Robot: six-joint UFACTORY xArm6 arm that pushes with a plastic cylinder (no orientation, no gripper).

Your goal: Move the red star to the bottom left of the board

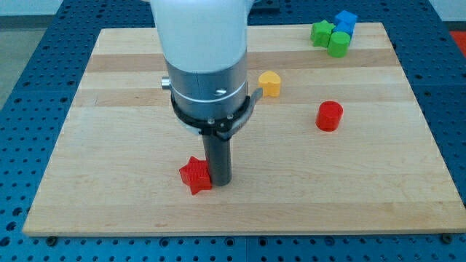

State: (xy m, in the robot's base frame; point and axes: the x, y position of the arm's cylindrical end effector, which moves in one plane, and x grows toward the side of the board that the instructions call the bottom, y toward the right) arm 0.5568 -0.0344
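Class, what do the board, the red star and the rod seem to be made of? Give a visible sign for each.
Board: light wood, smooth; plank seams and grain show.
Red star: probably painted wood or plastic; even, matte colour.
Rod: dark, likely metal or plastic, slightly glossy; my tip sits against the star's right side.

Bright, even light falls from overhead onto the pale wooden tabletop, with no harsh glare. Beside the red star the rod throws only a faint, soft shadow. Focus is sharp around the star; the arm's white housing above it looks slightly washed out.
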